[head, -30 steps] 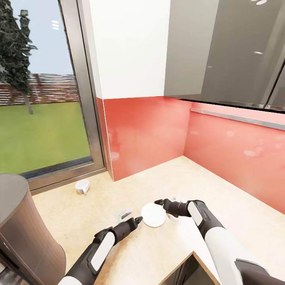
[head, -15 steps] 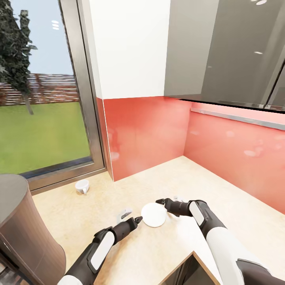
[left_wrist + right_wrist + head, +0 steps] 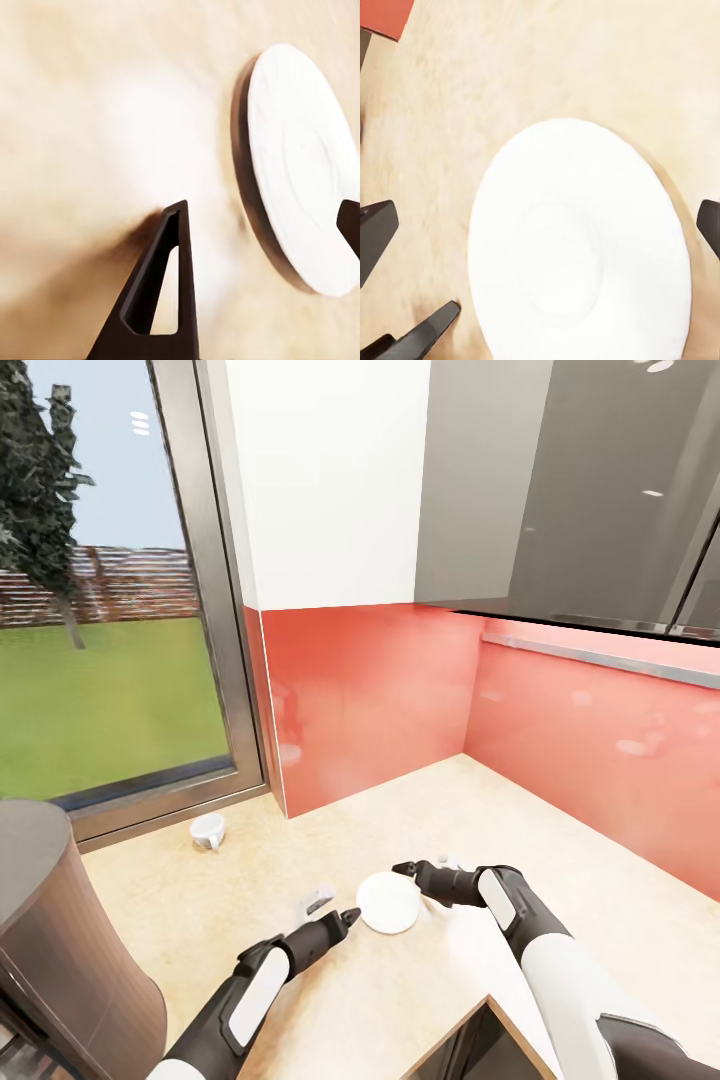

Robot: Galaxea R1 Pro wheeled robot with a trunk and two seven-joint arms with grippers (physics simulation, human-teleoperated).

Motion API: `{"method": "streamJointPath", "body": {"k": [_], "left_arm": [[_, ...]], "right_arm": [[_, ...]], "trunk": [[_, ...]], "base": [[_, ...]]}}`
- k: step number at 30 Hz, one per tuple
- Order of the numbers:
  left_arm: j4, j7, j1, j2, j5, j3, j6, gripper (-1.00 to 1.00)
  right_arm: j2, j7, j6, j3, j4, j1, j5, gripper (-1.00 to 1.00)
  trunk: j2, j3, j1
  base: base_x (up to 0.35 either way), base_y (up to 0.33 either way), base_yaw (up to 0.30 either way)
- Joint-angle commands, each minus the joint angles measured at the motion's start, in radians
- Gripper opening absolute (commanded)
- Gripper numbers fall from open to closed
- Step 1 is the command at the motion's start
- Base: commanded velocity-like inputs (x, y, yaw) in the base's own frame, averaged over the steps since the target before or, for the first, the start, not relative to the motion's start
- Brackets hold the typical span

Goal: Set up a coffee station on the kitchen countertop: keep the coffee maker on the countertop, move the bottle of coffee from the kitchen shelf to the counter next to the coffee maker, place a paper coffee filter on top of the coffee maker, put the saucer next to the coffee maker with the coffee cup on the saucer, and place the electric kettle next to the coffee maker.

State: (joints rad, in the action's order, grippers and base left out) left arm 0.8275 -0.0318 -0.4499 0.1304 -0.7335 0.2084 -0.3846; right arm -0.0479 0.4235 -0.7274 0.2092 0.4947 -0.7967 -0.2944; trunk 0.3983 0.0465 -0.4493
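The white saucer point(image 3: 388, 903) lies flat on the beige kitchen countertop point(image 3: 600, 920). My right gripper point(image 3: 422, 868) is open at its far right edge, and in the right wrist view the saucer point(image 3: 577, 247) lies between the spread fingers point(image 3: 375, 236). My left gripper point(image 3: 333, 906) is open just left of the saucer, with one fingertip close to its rim; the left wrist view has the saucer point(image 3: 300, 165) beside one finger point(image 3: 161, 285). The coffee cup point(image 3: 208, 830) sits by the window frame, apart from both grippers. The coffee maker, bottle of coffee, paper coffee filter and electric kettle are out of view.
A red backsplash point(image 3: 400, 700) closes the counter's corner, with grey upper cabinets point(image 3: 580, 490) overhead. A tall window point(image 3: 100, 610) stands at the left. A dark brown rounded unit point(image 3: 50, 950) rises at the lower left. The counter's front edge point(image 3: 470, 1015) runs below my right arm.
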Motion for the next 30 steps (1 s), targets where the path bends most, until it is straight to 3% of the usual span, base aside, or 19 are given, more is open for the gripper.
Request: {"method": "streamJointPath", "body": {"k": [1,13,23,30], "left_arm": [[-0.024,-0.005,0.000,0.000,-0.003,0.000,-0.007,1.00],[-0.017,-0.103,-0.001,0.000,-0.002,0.003,-0.004,1.00],[-0.016,-0.126,-0.001,0.000,-0.002,0.002,-0.005,1.00],[-0.016,-0.128,-0.001,-0.001,-0.002,0.001,-0.005,1.00]], "right_arm": [[-0.001,0.003,-0.007,0.008,0.001,-0.001,0.001,1.00],[-0.001,0.004,-0.007,0.007,0.000,-0.001,0.001,1.00],[-0.002,0.011,-0.007,0.006,-0.026,-0.001,0.001,1.00],[-0.003,0.073,-0.007,0.006,-0.031,-0.001,0.001,1.00]], "trunk": [[0.002,0.003,-0.001],[0.002,0.003,-0.001],[0.002,0.003,-0.001],[0.002,0.003,-0.001]], "base": [[0.000,0.000,0.000],[0.000,0.000,0.000],[0.000,0.000,0.000],[0.000,0.000,0.000]]}}
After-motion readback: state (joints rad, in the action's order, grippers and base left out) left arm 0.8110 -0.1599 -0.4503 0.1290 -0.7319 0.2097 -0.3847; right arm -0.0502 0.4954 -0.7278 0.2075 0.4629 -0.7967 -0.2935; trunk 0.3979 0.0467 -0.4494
